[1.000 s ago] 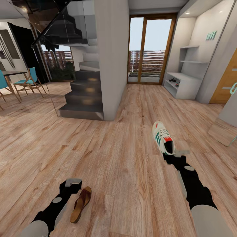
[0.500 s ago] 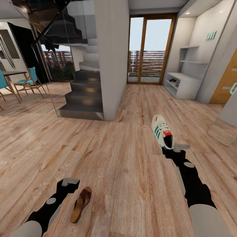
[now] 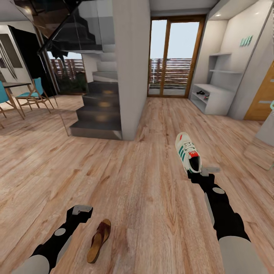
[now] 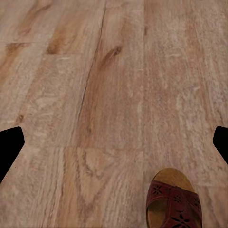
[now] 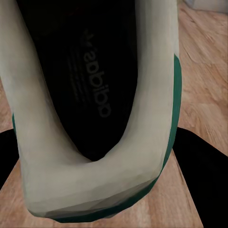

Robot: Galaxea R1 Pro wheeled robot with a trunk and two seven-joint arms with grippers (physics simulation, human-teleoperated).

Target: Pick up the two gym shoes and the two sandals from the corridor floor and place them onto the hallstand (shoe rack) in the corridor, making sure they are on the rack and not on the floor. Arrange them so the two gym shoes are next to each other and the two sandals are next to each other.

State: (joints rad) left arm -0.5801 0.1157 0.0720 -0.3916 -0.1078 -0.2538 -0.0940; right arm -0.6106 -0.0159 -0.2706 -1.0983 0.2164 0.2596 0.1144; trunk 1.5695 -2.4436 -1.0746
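**Carrying a sneaker, with a sandal on the floor by the left arm**

Gripping the sneaker point(image 3: 188, 153) at its heel, the right gripper point(image 3: 200, 172) holds it out over the floor point(image 3: 133, 182), toe pointing toward the glass door. In the right wrist view the heel rim of the sneaker point(image 5: 95, 175) sits between the dark fingers point(image 5: 199, 161), pinched from both sides.

The rack stands well beyond the sneaker, against the far wall beside the glass door point(image 3: 173, 57); small dark things lie on the shelf under its bench top, too small to identify.

A sandal point(image 3: 99, 239) lies flat on the floor, far nearer than the rack, just beside the left gripper point(image 3: 81, 210). The left wrist view shows the sandal's point(image 4: 173, 202) strap end and the two fingertips point(image 4: 9, 147) spread wide apart, holding nothing.
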